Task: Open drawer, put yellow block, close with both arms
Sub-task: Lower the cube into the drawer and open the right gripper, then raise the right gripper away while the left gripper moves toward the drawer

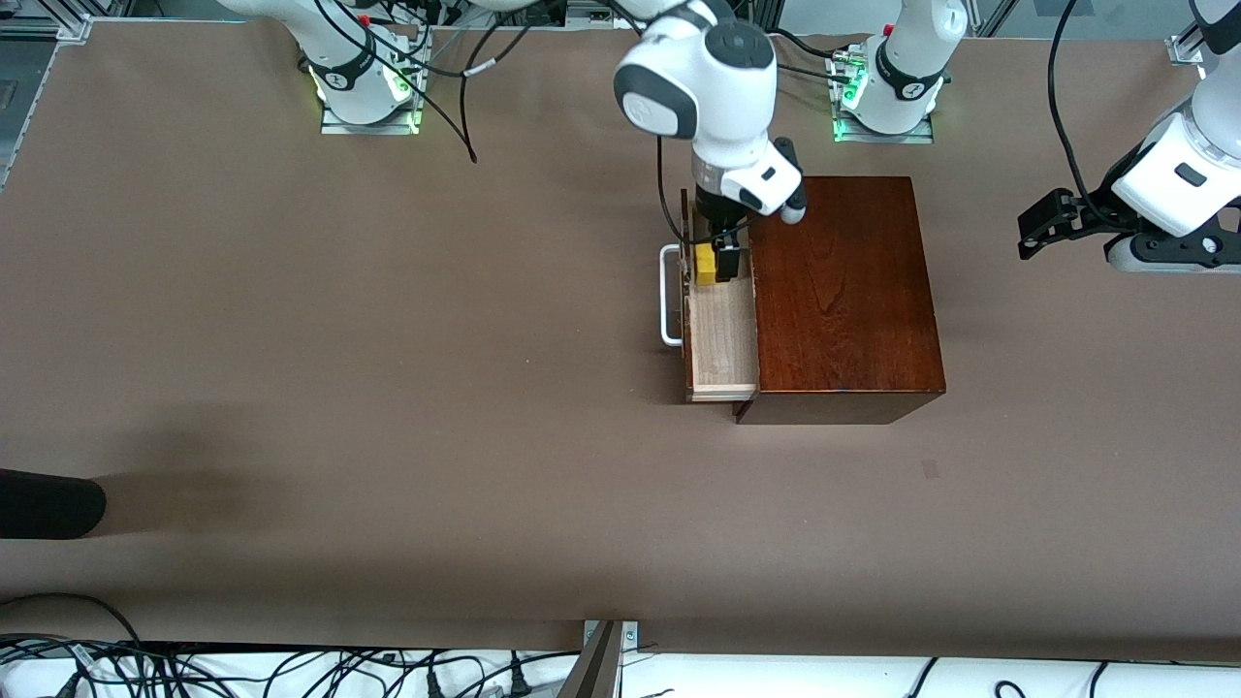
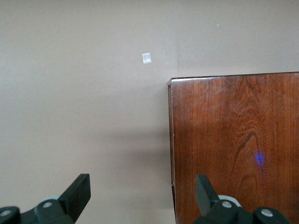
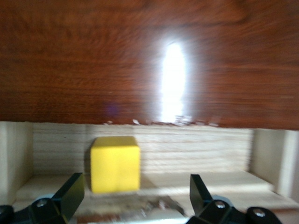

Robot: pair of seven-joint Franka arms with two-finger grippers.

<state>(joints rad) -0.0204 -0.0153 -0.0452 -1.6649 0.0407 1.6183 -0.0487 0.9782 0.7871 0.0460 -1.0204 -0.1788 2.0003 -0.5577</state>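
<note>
I see the small bright yellow cube (image 1: 705, 264) resting in the pulled-out pale-wood drawer (image 1: 722, 339), at its 12 o'clock end. Right gripper (image 1: 717, 260) hovers there, spread wide, holding nothing. Left gripper (image 1: 1037, 233) waits wide open, empty, off the glossy mahogany box (image 1: 843, 291).

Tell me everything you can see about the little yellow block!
The yellow block is a small, bright yellow cube with smooth, plain faces and no markings. It sits upright on the pale wood floor of the open drawer, at the end farther from the front camera. The right gripper hangs right over it with its fingers open, so nothing is holding it.
</note>
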